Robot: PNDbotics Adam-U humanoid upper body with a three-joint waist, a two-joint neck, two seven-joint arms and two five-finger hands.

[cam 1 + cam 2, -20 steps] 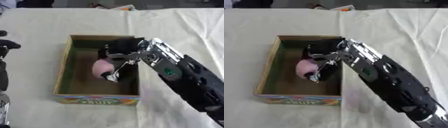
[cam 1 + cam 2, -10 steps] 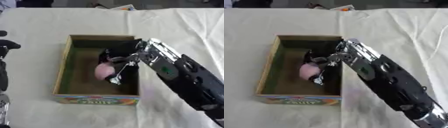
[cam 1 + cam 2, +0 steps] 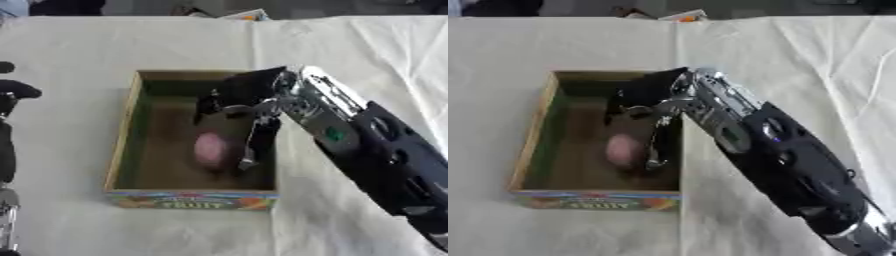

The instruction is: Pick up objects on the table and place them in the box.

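Observation:
A pink rounded object (image 3: 211, 148) lies on the floor of the open cardboard box (image 3: 120, 145), toward its right side. My right hand (image 3: 248, 90) reaches in over the box's right wall from the right. Its fingers (image 3: 260, 134) slant down beside the pink object, open, and none of them curls round it. My left hand (image 3: 16, 91) shows only as dark fingertips at the left edge, well clear of the box, relaxed and holding nothing.
The box has a coloured front panel (image 3: 194, 200) with fruit print and stands mid-table on a creased white cloth (image 3: 79, 45). A small flat white and orange thing (image 3: 241, 15) lies at the far edge. My right forearm (image 3: 789, 165) covers the cloth right of the box.
The pink object has gone from between my right hand's fingers down to the box floor. The fingers have straightened and the hand has lowered slightly.

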